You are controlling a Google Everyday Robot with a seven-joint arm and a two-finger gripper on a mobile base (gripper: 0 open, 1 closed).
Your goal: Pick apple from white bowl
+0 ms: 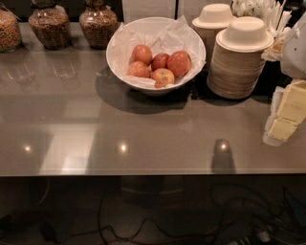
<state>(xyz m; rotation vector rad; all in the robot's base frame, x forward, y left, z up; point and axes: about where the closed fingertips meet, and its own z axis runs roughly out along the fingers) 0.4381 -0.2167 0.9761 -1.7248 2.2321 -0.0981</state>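
Observation:
The white bowl (113, 52), wide and lined with crumpled white paper, stands at the back middle of the grey table. Several apples lie in it. The apple (179, 63), the largest, round and glossy red-orange, is at the right of the group. A smaller darker apple (159, 61) sits to its left and an apple with a yellowish patch (163, 76) lies in front. My gripper (283, 119), with cream-yellow parts, enters from the right edge. It is well to the right of the bowl and nearer the front, holding nothing that I can see.
Two stacks of small cream disposable bowls (239, 57) stand between the white bowl and my gripper. Glass jars (98, 24) of brown food line the back left. White cutlery (267, 12) stands at the back right. The table's front edge (143, 173) has cables on the floor below.

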